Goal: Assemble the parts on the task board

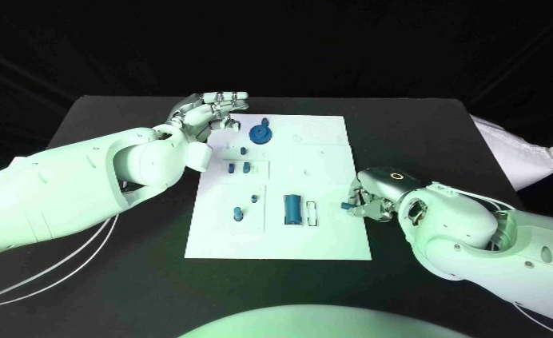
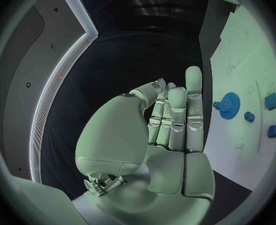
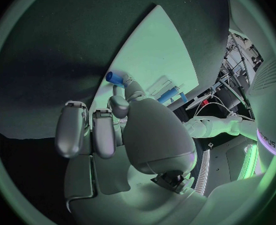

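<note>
One task board (image 1: 328, 226), several blue parts (image 1: 263, 133)

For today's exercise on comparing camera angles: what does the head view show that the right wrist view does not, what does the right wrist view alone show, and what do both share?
Head view alone: the left hand, holding nothing, beside the blue gear at the far end of the task board.

Right wrist view alone: a close look at the fingertips pinching the small blue part.

Both: the right hand at the board's edge and the long blue part lying on it.

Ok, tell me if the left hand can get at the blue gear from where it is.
Probably yes. The left hand is open and holds nothing, hovering at the task board's far left corner, with the blue gear just beside it and nothing between them.
</note>
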Controlling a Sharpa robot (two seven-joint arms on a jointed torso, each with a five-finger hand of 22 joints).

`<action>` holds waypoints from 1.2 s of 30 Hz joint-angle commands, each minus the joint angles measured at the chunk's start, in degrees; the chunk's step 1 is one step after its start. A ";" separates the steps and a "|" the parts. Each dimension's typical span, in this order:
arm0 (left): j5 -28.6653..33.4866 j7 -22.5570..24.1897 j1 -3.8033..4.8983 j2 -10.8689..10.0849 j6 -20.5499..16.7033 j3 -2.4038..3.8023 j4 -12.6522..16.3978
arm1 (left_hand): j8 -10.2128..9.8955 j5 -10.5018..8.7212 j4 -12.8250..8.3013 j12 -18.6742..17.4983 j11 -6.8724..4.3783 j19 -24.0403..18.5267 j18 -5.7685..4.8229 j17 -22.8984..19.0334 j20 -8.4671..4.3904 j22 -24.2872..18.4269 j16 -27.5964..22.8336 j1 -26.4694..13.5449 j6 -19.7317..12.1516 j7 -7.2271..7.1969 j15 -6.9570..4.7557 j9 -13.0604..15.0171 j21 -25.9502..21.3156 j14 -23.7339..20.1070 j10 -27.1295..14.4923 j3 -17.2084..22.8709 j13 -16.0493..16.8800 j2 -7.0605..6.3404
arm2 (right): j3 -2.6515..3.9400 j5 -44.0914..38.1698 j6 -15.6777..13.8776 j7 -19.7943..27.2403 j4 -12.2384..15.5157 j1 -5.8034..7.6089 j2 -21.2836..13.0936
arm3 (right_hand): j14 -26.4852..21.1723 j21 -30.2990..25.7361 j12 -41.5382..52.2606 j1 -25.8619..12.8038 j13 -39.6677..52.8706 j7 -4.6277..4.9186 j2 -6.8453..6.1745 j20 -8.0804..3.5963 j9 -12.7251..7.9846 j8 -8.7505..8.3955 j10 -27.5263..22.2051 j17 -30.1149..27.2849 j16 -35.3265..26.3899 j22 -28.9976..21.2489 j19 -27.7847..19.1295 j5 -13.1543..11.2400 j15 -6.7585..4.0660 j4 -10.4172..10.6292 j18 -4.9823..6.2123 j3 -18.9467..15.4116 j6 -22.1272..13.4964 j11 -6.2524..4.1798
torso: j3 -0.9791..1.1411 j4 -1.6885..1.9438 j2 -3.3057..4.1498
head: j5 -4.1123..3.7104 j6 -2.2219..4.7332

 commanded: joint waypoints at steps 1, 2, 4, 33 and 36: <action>-0.42 0.20 -0.01 0.14 1.32 0.02 0.03 | 0.20 0.10 -0.29 0.19 0.12 -0.44 0.67 -0.08 0.05 -0.05 -0.34 0.35 -0.24 0.04 -0.02 -0.05 -0.14 -0.49 -0.33 0.12 -0.06 0.21 | -0.63 -1.67 5.57 -1.16 -0.89 -0.71 0.34 | 3.50 -0.05 -0.52 0.88 -0.04 0.12 0.57 -0.13 0.34 0.20 0.01 0.98 -0.39 0.12 -0.18 2.75 0.05 -1.17 -0.94 3.69 0.23 -0.15 | -0.01 -0.01 -0.03 | -0.07 0.03; -0.42 0.20 -0.01 0.14 1.33 0.02 0.03 | 0.20 0.10 -0.29 0.19 0.12 -0.44 0.67 -0.08 0.05 -0.05 -0.34 0.35 -0.24 0.04 -0.02 -0.05 -0.14 -0.49 -0.33 0.12 -0.06 0.21 | -0.63 -1.67 5.59 -1.16 -0.90 -0.71 0.37 | 3.50 -0.05 -0.54 0.60 -0.04 0.10 0.39 -0.11 0.37 0.19 0.05 0.99 -0.40 0.13 -0.18 2.84 0.05 -1.21 -0.94 4.17 0.23 -0.15 | -0.01 -0.01 -0.03 | -0.07 0.03; -0.42 0.20 -0.01 0.18 1.34 0.02 0.03 | 0.20 0.10 -0.29 0.19 0.12 -0.44 0.67 -0.08 0.05 -0.05 -0.34 0.35 -0.24 0.04 -0.02 -0.05 -0.14 -0.49 -0.33 0.12 -0.06 0.21 | -0.64 -1.07 4.66 -1.09 -0.92 -0.71 0.54 | 3.52 -0.02 -0.49 -1.30 0.11 -0.06 -0.65 -0.05 0.50 0.11 0.32 1.04 -0.41 0.24 -0.14 2.82 -0.14 -0.97 -0.97 6.61 0.21 -0.22 | 0.01 0.00 -0.01 | -0.06 0.05; -0.47 0.15 -0.01 0.29 1.37 0.02 0.07 | 0.22 0.11 -0.33 0.22 0.11 -0.46 0.67 -0.16 0.05 -0.06 -0.38 0.39 -0.25 0.03 -0.02 -0.06 -0.15 -0.54 -0.35 0.14 -0.08 0.22 | -0.60 21.79 -14.21 3.64 1.76 -0.66 2.03 | 3.98 0.86 2.85 -13.74 3.59 -0.59 -6.85 -0.50 1.55 0.19 3.32 3.08 0.84 1.91 0.71 11.32 -0.36 4.90 -1.21 18.32 1.24 -0.54 | -0.01 0.02 -0.02 | 0.03 0.00; -0.47 0.15 -0.01 0.32 1.32 0.02 0.08 | 0.22 0.11 -0.33 0.22 0.11 -0.46 0.67 -0.16 0.05 -0.06 -0.38 0.39 -0.25 0.03 -0.02 -0.06 -0.15 -0.54 -0.35 0.14 -0.08 0.22 | -0.60 23.07 -13.22 3.58 1.37 -0.65 2.91 | 3.99 0.93 3.44 -14.63 4.12 -0.66 -6.67 -0.48 1.65 0.25 3.66 3.15 0.89 2.06 0.78 11.48 -0.38 5.45 -1.25 18.27 1.43 -0.58 | -0.02 0.01 -0.02 | 0.11 0.12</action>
